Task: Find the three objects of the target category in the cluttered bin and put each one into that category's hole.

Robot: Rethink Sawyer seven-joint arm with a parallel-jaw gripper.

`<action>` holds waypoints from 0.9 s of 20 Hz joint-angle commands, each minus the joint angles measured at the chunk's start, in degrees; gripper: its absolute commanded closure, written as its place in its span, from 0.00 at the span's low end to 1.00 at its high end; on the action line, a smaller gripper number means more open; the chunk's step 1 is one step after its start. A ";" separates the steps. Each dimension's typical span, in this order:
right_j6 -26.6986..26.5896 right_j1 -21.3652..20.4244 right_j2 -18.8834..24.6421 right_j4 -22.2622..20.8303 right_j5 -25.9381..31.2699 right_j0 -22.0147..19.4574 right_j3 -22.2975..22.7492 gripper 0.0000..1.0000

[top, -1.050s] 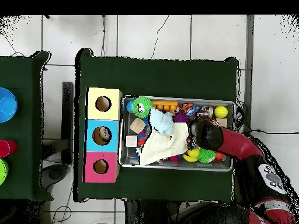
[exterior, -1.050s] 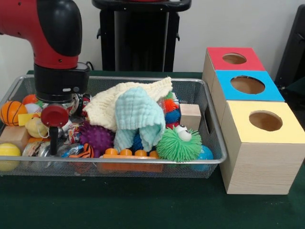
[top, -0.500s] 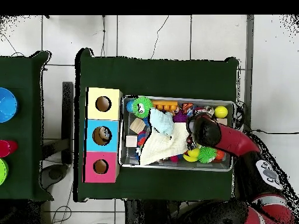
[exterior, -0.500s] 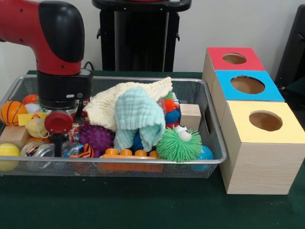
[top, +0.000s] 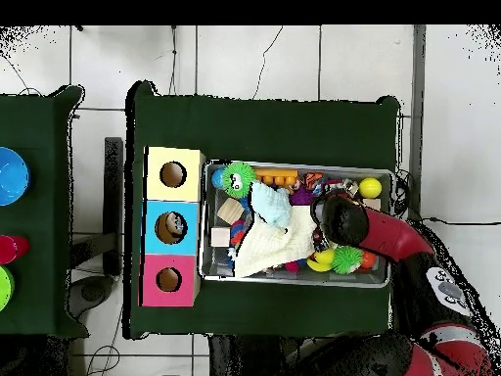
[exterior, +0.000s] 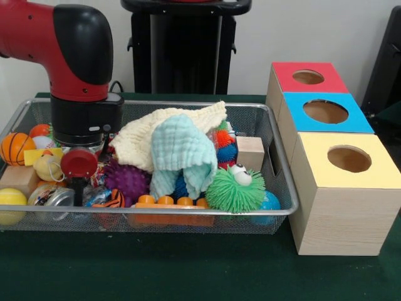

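No writing or labels can be read on anything here. Nearest along the wire bin [exterior: 285,188] lie an orange brick [exterior: 166,202], a green fuzzy ball with eyes [exterior: 235,189] and a purple spiky ball [exterior: 127,179]. Two cloths, one pale blue [exterior: 182,153] and one cream [exterior: 164,128], are heaped mid-bin. The end effector [exterior: 78,191] hangs low at the bin's left end among small toys, beside the purple ball; whether it is open or closed I cannot tell. On the green surface [exterior: 188,269], three boxes stand in a row: yellow [exterior: 348,188], blue [exterior: 326,114], red [exterior: 307,78], each with one hole.
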 commanded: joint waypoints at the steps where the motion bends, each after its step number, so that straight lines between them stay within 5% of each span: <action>1: -1.46 3.02 5.00 -0.34 0.58 1.01 0.05 0.00; 18: 0.45 -3.22 4.78 2.56 5.31 2.70 4.11 0.00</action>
